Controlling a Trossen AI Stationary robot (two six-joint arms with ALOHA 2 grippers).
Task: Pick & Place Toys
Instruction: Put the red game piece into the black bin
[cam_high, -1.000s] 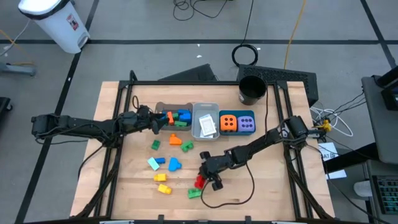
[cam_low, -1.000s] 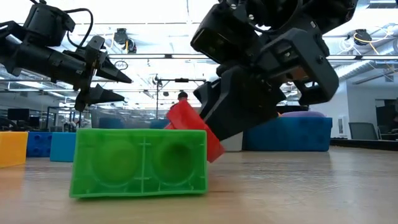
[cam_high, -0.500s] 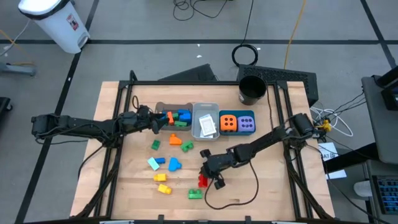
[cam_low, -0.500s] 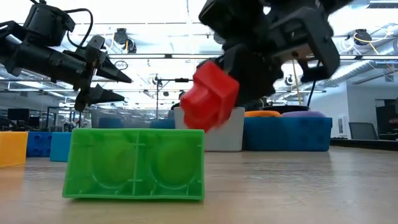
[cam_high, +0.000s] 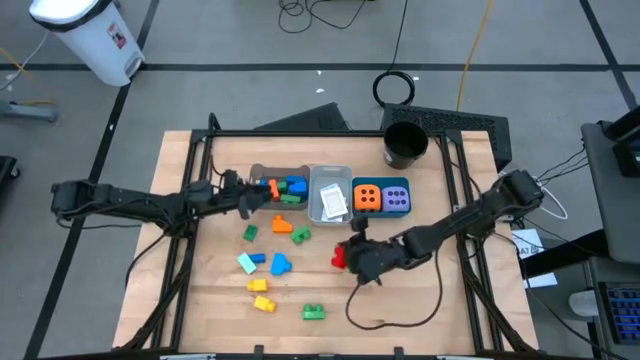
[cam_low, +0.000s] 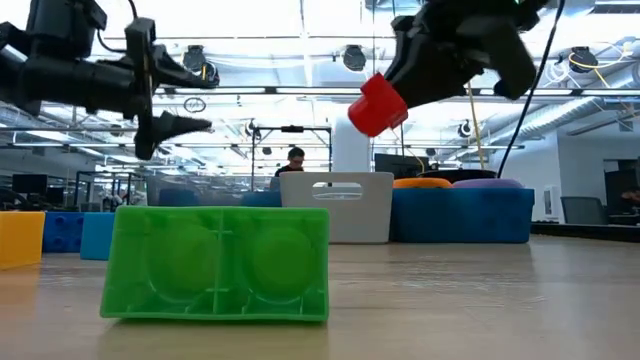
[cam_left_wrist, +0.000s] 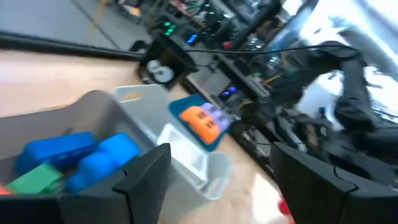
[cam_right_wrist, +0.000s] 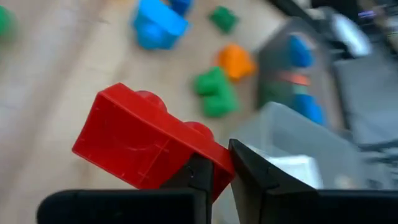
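High view – right gripper (cam_high: 350, 258) clenched on red brick (cam_high: 339, 259), held tilted – studs facing sideways

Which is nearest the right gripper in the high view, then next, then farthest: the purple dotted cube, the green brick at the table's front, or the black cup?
From the right gripper, shut on the red brick:
1. Green brick, toward the table's front edge.
2. Purple dotted cube, in the teal bin behind; close to the first.
3. Black cup, at the far edge.
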